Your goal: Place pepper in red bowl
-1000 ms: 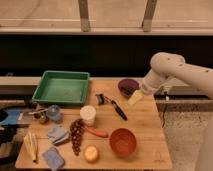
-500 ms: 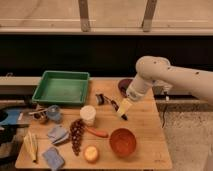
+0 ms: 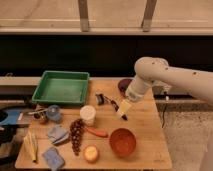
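Steadily, the arm is swinging in from the right. A second ago its tool (image 3: pixel 122 111) was hanging beside the dark maroon bowl (image 3: pixel 123 84). Now it is hovering further left, over the middle of the tabletop (image 3: pixel 150 131), just above the end of a dark utensil (image 3: pixel 106 100). Over the last half second the travel is staying about level. Whether the tool is spread or pressed together I cannot tell, though nothing is showing in it.

The pepper (image 3: pixel 96 132) is lying flat where it was lying a second ago. It is below the white cup (image 3: pixel 88 114), just beside the grape bunch (image 3: pixel 76 135), and just left of the red bowl (image 3: pixel 122 141), which is sitting empty.

So the task appears to be only beginning. The reach is closing on the pepper but not arriving, with the tool stopping above and to the right of it. Reaching it is likely calling for more leftward and downward travel, keeping clear of the cup and the bowl's rim.
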Controlling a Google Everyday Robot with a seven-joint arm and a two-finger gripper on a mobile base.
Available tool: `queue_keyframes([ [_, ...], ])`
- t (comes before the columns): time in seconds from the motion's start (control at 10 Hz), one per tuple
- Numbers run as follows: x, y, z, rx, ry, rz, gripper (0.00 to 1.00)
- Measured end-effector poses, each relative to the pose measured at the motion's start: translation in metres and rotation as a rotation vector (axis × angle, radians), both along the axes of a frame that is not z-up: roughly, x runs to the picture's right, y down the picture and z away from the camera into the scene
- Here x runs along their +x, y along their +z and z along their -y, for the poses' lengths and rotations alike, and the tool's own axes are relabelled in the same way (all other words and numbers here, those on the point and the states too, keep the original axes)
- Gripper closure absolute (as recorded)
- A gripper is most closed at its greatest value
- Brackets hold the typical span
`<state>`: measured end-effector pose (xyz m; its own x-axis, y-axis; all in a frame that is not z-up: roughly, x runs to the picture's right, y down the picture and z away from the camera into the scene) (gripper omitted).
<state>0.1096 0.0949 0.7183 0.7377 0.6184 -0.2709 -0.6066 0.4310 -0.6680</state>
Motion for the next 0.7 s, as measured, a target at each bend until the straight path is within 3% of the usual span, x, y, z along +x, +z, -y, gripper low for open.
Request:
queue_keyframes([
  [0.4, -0.082, 0.017, -0.011, -0.034, -0.122, 0.124, 0.2],
  [0.7, -0.118, 0.02, -0.032, -0.071, -0.185, 0.199, 0.2],
])
